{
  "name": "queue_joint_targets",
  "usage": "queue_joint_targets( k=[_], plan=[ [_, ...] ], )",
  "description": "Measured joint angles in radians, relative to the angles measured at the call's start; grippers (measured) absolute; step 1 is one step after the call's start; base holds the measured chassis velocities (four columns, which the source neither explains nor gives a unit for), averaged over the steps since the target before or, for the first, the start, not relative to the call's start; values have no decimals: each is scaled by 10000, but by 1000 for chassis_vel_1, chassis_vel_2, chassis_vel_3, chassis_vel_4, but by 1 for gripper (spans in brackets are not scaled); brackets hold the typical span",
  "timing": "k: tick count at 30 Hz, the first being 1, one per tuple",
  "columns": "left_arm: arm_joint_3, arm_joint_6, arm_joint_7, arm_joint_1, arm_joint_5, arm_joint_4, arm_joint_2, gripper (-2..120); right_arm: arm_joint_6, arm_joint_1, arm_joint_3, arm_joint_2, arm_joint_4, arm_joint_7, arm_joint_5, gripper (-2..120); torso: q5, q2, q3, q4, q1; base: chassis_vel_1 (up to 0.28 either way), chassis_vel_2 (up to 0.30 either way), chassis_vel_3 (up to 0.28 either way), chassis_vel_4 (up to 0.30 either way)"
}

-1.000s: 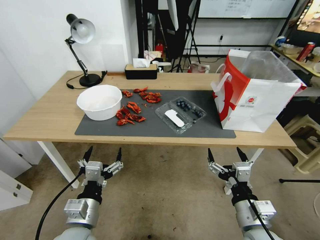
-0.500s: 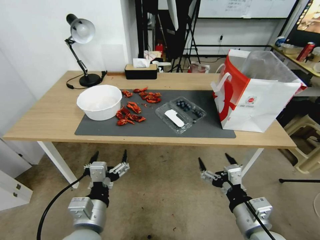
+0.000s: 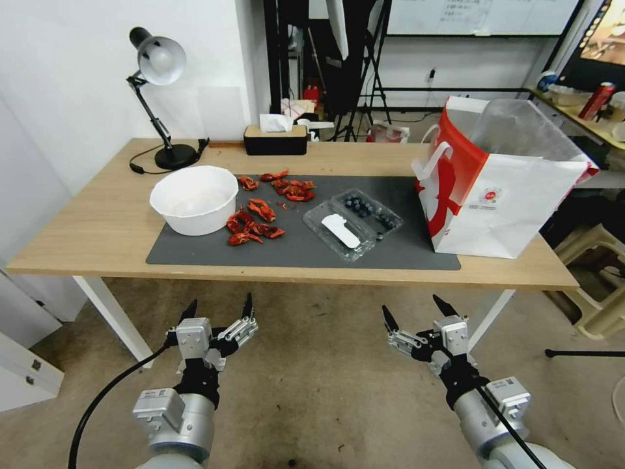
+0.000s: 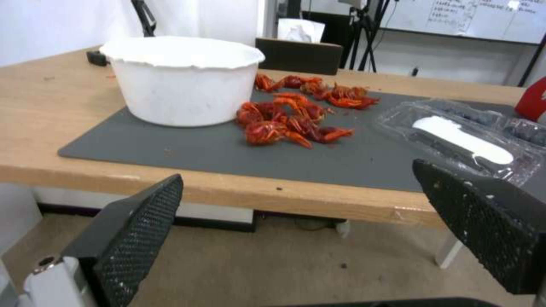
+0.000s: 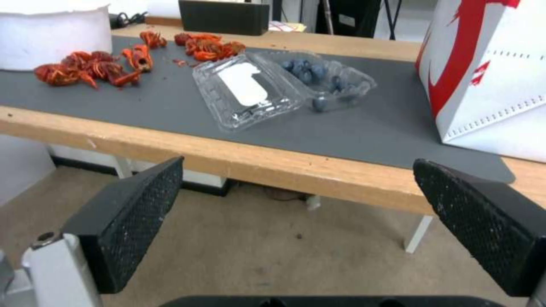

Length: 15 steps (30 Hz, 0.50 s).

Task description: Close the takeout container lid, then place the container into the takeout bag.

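Nearest, low in the head view, both grippers hang over the floor in front of the table [image 3: 97,241], short of its near edge. The left gripper [image 3: 218,307] sits at lower left, the right gripper [image 3: 413,311] at lower right; each has its fingers spread wide with nothing between them, as the wrist views also show.

Beyond them, on the grey mat [image 3: 286,251] in mid-frame, the container [image 3: 353,223] lies open. Its lid [image 3: 338,231], with the white label, rests flat on the mat toward the table's near edge, and the half holding blueberries [image 3: 368,208] lies behind it.

Left of the container are red crayfish pieces [image 3: 254,218], then a white bowl [image 3: 194,198] at the mat's left end. At right, the bag [image 3: 501,195] stands upright on the table, near the container but apart from it, its clear liner [image 3: 514,127] rising out of the top.

Farthest, a tissue box [image 3: 275,138] sits at the table's back edge and a desk lamp [image 3: 159,98] at upper left.
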Motion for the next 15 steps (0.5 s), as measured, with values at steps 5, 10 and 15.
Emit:
queue_joint_targets(
  k=[5, 10, 15],
  plan=[
    [-112, -171, 174, -41, 21, 69, 37, 100, -13, 138, 23, -116, -22, 18, 271, 100, 0, 0, 0, 0, 0, 0, 0, 0, 0],
    [-139, -224, 303, -67, 38, 226, -1, 100, -113, 410, 27, -439, -16, 14, 835, 100, 0, 0, 0, -2, 0, 0, 0, 0, 0],
    [-182, -388, 412, 14, 145, 295, -50, 100, -208, 1258, 25, -1280, -89, 64, 2018, 100, 0, 0, 0, 0, 0, 0, 0, 0, 0]
  ],
)
